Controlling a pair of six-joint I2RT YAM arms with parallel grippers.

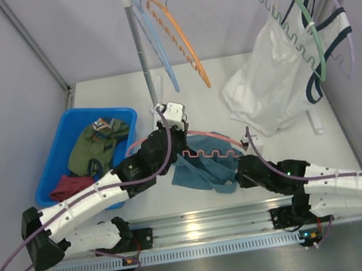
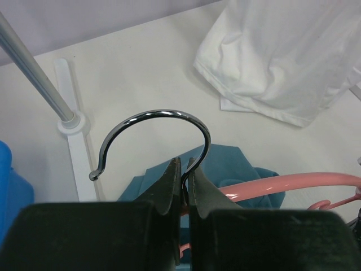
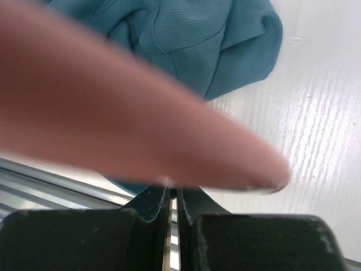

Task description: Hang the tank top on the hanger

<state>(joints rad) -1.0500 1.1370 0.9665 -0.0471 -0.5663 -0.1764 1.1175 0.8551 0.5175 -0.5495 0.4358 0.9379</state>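
Note:
The salmon-pink hanger [image 1: 209,135] lies over the teal tank top [image 1: 203,171] on the white table. My left gripper [image 1: 170,137] is shut on the hanger's thin metal hook [image 2: 151,116], just above the pink arm [image 2: 293,183], with the tank top [image 2: 225,162] under it. My right gripper [image 1: 242,168] is at the hanger's right end, at the tank top's right edge. In the right wrist view the blurred pink hanger arm [image 3: 141,113] crosses just above the shut fingertips [image 3: 174,189]. A bit of teal fabric shows at the tips, and the bunched tank top [image 3: 214,39] lies beyond.
A blue bin [image 1: 50,170] at the left holds an olive garment [image 1: 97,144] and a red one. The rack pole [image 1: 141,53] carries an orange hanger [image 1: 184,39] and a blue one. A white navy-trimmed top [image 1: 273,87] hangs on a purple hanger at the right. The rack foot [image 2: 70,121] and the white top [image 2: 282,56] show in the left wrist view.

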